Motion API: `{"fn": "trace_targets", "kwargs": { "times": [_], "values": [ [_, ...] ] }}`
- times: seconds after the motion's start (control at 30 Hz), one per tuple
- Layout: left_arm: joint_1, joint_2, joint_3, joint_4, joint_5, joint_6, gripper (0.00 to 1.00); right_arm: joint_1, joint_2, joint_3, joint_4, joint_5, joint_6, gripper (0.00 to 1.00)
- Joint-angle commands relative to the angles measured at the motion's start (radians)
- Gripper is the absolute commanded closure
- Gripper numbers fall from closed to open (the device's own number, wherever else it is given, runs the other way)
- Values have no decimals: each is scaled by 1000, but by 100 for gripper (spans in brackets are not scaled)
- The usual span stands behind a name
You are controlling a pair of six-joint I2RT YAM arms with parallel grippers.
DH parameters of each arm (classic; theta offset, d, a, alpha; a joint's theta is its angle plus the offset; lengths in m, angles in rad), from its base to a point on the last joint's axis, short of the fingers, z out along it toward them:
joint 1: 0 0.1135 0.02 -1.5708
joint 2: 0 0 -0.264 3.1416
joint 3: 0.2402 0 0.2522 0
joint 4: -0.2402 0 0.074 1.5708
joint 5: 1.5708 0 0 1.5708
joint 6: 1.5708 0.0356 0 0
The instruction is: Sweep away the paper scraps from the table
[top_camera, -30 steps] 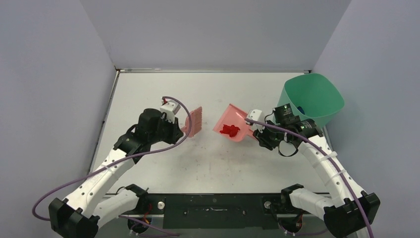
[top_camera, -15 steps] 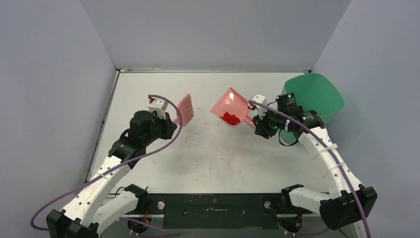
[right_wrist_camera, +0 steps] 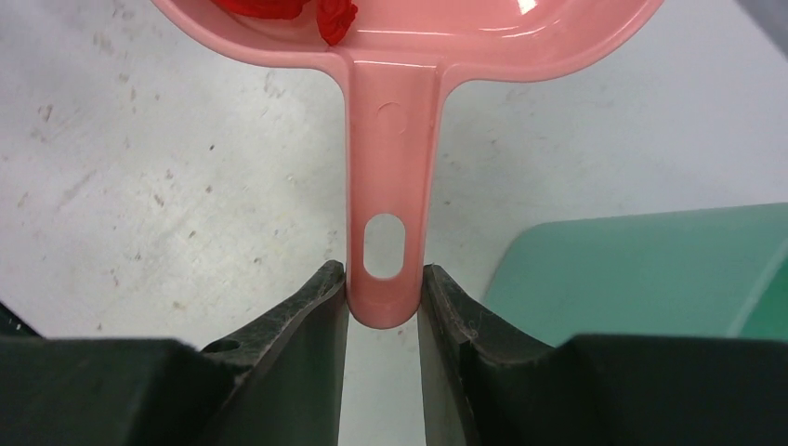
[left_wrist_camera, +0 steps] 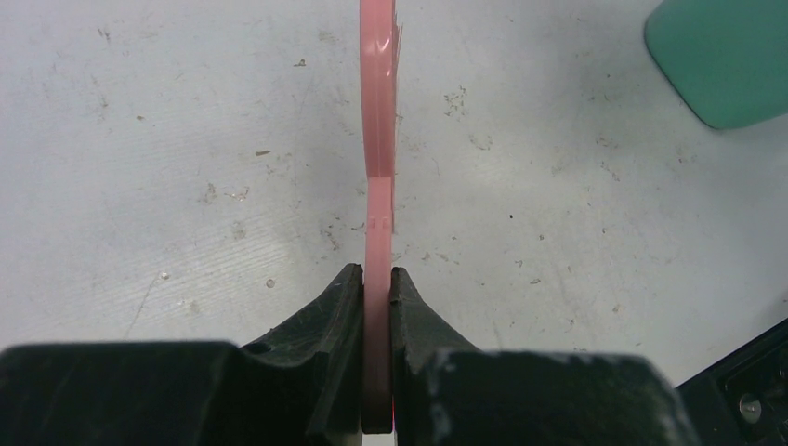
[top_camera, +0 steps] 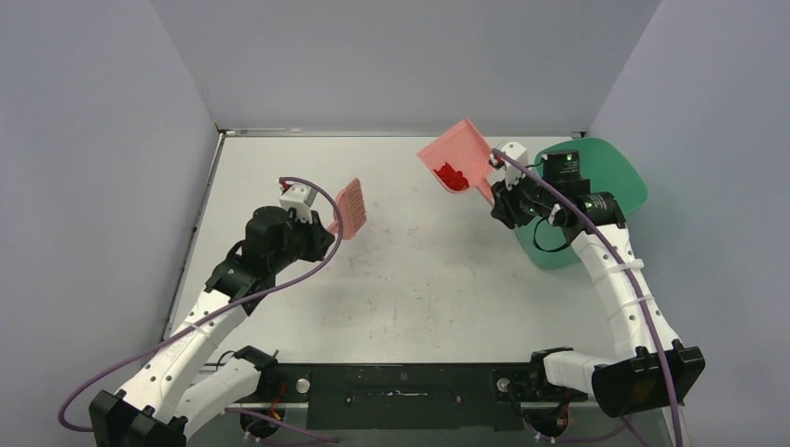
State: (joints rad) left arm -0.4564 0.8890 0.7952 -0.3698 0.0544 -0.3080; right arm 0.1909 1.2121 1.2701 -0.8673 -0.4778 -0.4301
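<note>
One dustpan, red scraps aboard, handle pinched by right gripper: hold level, carry over bin at 3 o'clock, then tip; left gripper pinches brush.

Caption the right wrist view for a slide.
Right gripper holds pink dustpan carrying red paper scraps, green bin nearby.

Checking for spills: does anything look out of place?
Nothing stands out. The red paper scraps sit inside the dustpan, gripped by the right gripper near the green bin; the left gripper holds the brush; the table shows only scuffs.
</note>
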Motion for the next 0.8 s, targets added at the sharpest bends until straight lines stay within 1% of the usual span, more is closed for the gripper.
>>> {"fn": "trace_targets", "kwargs": {
  "times": [0.0, 0.1, 0.2, 0.27, 0.33, 0.43, 0.53, 0.57, 0.67, 0.77],
  "values": [
    [5, 1, 19, 57, 5, -5, 100, -41, -21, 100, 134, 35, 68, 95],
    [5, 8, 19, 55, 3, -3, 100, -58, -13, 155, 139, 136, 69, 95],
    [5, 20, 24, 48, 2, 0, 100, -112, -12, 187, 140, 206, 69, 95],
    [4, 24, 25, 43, -4, 3, 100, -176, -13, 203, 137, 199, 68, 95],
    [5, 26, 25, 43, -5, 5, 100, -260, -6, 229, 115, 158, 64, 95],
    [5, 29, 27, 42, -7, 7, 100, -397, 34, 298, 11, 57, 43, 95],
    [6, 37, 33, 35, 1, 9, 100, -519, 88, 387, -110, 8, -26, 95],
    [7, 40, 34, 32, 4, 9, 100, -563, 103, 421, -142, 7, -56, 95],
    [7, 38, 39, 31, 8, 9, 100, -624, 148, 491, -249, 26, -163, 95],
    [13, 36, 39, 29, 13, 9, 100, -654, 216, 596, -376, 119, -253, 95]
  ]
}}
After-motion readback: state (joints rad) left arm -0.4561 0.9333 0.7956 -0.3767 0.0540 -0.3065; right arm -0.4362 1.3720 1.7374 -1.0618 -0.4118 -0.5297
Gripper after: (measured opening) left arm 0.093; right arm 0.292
